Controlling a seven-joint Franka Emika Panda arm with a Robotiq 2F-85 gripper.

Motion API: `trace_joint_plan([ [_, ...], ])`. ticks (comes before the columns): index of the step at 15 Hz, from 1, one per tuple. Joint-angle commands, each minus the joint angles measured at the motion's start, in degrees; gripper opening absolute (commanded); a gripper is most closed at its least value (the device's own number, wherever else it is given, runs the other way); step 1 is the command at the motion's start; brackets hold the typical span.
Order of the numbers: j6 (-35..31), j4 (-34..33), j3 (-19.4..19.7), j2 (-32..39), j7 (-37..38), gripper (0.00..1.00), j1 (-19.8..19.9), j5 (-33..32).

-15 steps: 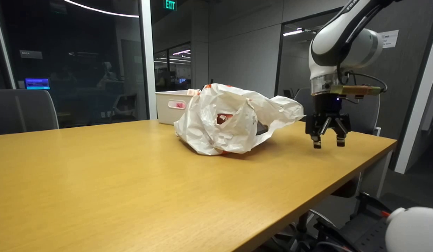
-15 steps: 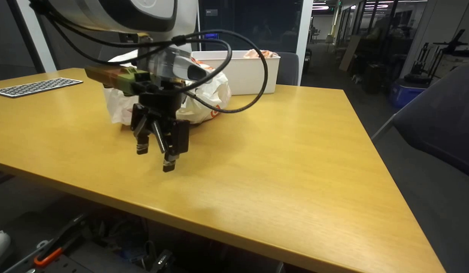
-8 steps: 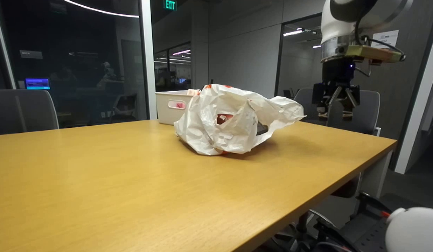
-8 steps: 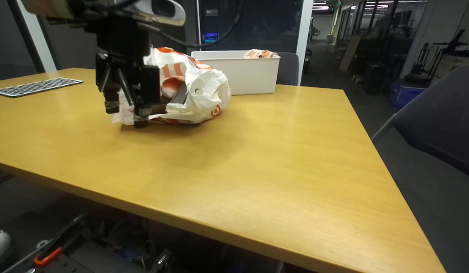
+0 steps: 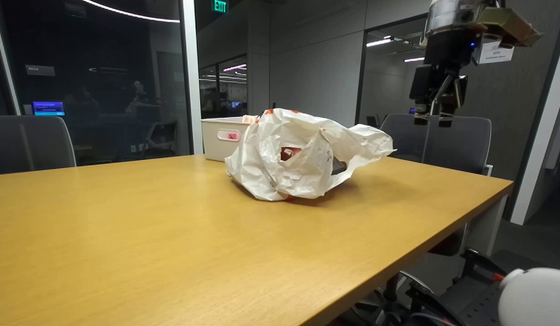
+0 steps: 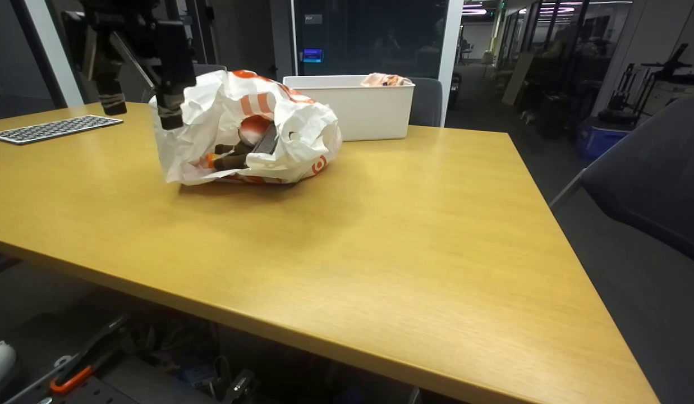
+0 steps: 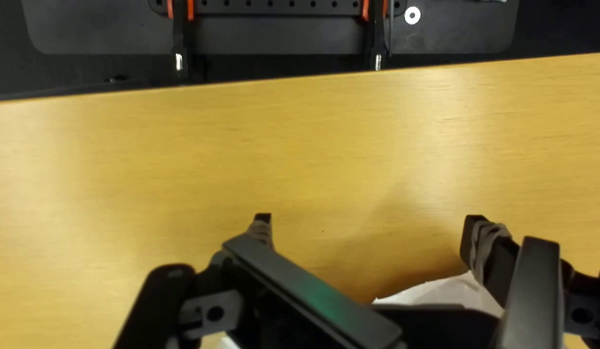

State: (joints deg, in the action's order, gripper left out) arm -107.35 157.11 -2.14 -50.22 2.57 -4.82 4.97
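- The gripper [image 7: 367, 221] hangs above the tabletop [image 5: 148, 240], its fingers [image 7: 486, 242] spread and nothing between them; bands wrap near the tips. It points almost straight down, so it should need no squaring before any close work.
- Nearest is a white plastic bag [image 5: 307, 170], slumped on the tabletop, near the gripper but apart from it. In the wrist view what looks like its pale edge shows just beside one finger. The film seems light and loose, apt to catch, so good height and slow sideways motion serve best around it.
- The bag's mouth gapes in an exterior view. Inside lie a dark brown thing [image 6: 231, 162], a flat grey thing [image 6: 266, 140] and a rounded red-and-white thing [image 6: 253, 129], too covered to name. A brush against the film would likely shift them all.
- Past the bag from the gripper stands a white bin [image 6: 375, 112], pinkish cloth [image 6: 385, 79] showing above its rim. Its wall looks stiff; a wide margin on that side is sensible.
- A black-and-white patterned board lies flat on the tabletop, apart from the bag.
- In the wrist view a dark base [image 7: 280, 36] shows past the tabletop's edge; wide swings there would need care.
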Motion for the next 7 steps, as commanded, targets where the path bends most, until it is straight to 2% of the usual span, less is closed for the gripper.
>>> trace_joint_plan([
  [1,-4.62,0.07,0.34,-0.91,-3.5,1.0,-2.32,2.44],
  [3,-5.38,-0.13,0.92,-0.49,-5.16,1.0,-3.2,2.91],
  [4,-3.74,-0.11,-0.24,-0.12,-3.02,1.0,-1.83,1.62],
  [7,-4.2,-0.11,-0.04,-0.11,-4.09,1.0,-2.25,1.75],
])
